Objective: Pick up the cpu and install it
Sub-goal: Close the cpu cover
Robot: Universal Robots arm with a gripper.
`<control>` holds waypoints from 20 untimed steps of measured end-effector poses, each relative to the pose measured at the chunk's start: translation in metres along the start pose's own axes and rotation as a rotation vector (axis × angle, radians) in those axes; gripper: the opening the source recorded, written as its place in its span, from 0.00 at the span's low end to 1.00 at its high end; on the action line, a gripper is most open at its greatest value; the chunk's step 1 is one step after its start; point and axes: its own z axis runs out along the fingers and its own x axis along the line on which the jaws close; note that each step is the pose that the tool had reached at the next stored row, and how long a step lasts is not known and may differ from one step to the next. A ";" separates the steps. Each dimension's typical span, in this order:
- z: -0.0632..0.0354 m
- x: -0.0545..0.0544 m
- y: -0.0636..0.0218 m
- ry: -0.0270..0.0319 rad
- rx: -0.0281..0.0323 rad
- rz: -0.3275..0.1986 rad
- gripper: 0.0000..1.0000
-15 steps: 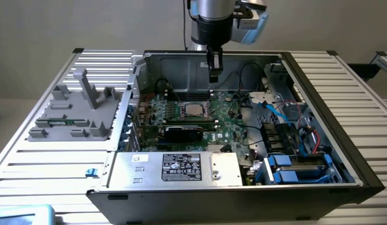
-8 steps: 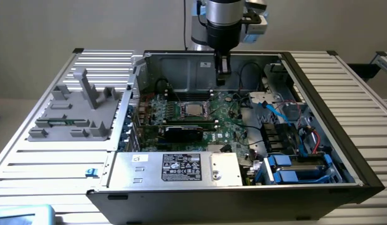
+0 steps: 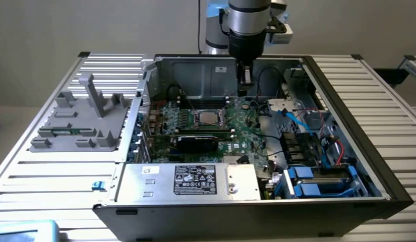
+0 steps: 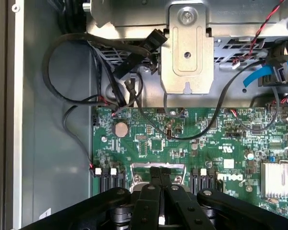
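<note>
While my arm hangs straight down into the case, my gripper sits low by the rear wall, over the board, fingers pressed together. The cpu lies flat mid-board, nearby toward the exterior view's left.

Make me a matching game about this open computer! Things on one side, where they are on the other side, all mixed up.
Things:
1. shiny silver square cpu
2. black rectangular graphics card
3. grey plastic holder block
4. blue plastic drive trays

Places:
A. on the slatted table, outside the case, at the exterior view's left
B. inside the case, at the exterior view's right, near the front
C. middle of the green circuit board
D. beside the cpu, on the side nearer the exterior camera

Pairs: 1-C, 2-D, 3-A, 4-B
</note>
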 end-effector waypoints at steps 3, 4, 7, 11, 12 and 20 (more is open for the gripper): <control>0.0062 0.000 0.0082 0.0002 0.0000 0.000 0.11; 0.0081 0.000 0.0095 0.0001 0.0000 0.000 0.11; 0.0140 0.000 0.0130 0.0001 -0.0001 0.001 0.11; 0.0214 -0.001 0.0151 0.0000 0.0009 0.001 0.11; 0.0232 -0.001 0.0152 -0.0001 0.0018 0.001 0.11; 0.0355 -0.002 0.0173 0.0016 0.0154 0.002 0.11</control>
